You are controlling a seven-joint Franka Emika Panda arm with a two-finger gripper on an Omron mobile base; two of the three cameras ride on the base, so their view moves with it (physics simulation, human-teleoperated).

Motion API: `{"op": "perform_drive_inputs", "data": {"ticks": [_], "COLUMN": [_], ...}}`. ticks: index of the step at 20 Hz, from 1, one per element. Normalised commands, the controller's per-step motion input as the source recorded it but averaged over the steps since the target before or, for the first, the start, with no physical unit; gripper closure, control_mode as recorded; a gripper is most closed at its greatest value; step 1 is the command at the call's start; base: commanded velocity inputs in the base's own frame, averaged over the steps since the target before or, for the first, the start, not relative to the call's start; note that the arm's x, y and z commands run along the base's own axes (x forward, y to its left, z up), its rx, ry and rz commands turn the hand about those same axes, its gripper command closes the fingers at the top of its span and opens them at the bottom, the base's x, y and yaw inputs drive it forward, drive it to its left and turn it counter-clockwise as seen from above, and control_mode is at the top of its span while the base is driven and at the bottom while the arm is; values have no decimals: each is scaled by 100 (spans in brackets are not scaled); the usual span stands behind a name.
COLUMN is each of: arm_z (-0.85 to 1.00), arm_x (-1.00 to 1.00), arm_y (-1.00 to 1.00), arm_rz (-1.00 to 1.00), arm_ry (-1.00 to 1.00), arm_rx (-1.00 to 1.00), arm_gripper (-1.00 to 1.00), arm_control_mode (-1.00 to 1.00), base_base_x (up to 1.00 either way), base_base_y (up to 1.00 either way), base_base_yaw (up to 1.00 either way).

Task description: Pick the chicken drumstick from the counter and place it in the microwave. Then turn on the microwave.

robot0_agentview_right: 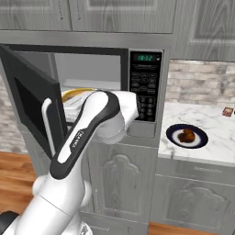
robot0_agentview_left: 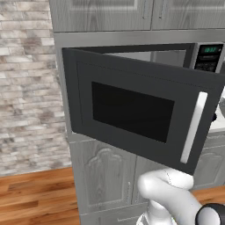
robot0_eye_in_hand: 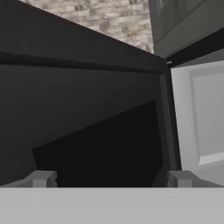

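Note:
The chicken drumstick (robot0_agentview_right: 186, 135), a reddish-brown lump, lies on a dark blue plate (robot0_agentview_right: 173, 137) on the marbled counter (robot0_agentview_right: 204, 118), to the right of the microwave (robot0_agentview_right: 145, 87). The microwave's black windowed door (robot0_agentview_left: 132, 110) stands swung open to the left. A yellow-brown bowl rim (robot0_agentview_right: 77, 93) shows inside the cavity behind my forearm. My arm reaches up in front of the open cavity, well left of the drumstick. In the hand view my gripper (robot0_eye_in_hand: 110, 179) is open and holds nothing; it faces the dark inner side of the door (robot0_eye_in_hand: 87, 122) at close range, and the two fingertips (robot0_eye_in_hand: 41, 178) stand far apart.
The door's white handle (robot0_agentview_left: 193, 127) juts toward the base. The keypad with its green display (robot0_agentview_right: 146, 58) sits on the microwave's right side. Grey cabinets run above and below. A small brown item (robot0_agentview_right: 227, 111) rests at the counter's far right. A brick wall (robot0_agentview_left: 26, 88) lies left.

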Motion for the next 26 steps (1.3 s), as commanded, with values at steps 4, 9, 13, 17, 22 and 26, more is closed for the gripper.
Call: {"op": "perform_drive_inputs", "data": {"ticks": [4,9,13,17,22,26], "arm_z": [0,0,0,0,0,0], "arm_x": [-19,-28,-39,-40,-36,-27], "arm_y": [47,34,25,25,29,34], "arm_rz": [0,3,6,7,7,5], "arm_ry": [7,5,5,6,7,9], "arm_rx": [2,2,3,2,2,1], "arm_gripper": [-100,-100,-100,-100,-100,-100], "arm_control_mode": [-100,-100,-100,-100,-100,-100], "base_base_x": [0,0,0,0,0,0], "base_base_y": [0,0,0,0,0,0], "base_base_yaw": [0,0,0,0,0,0]}}
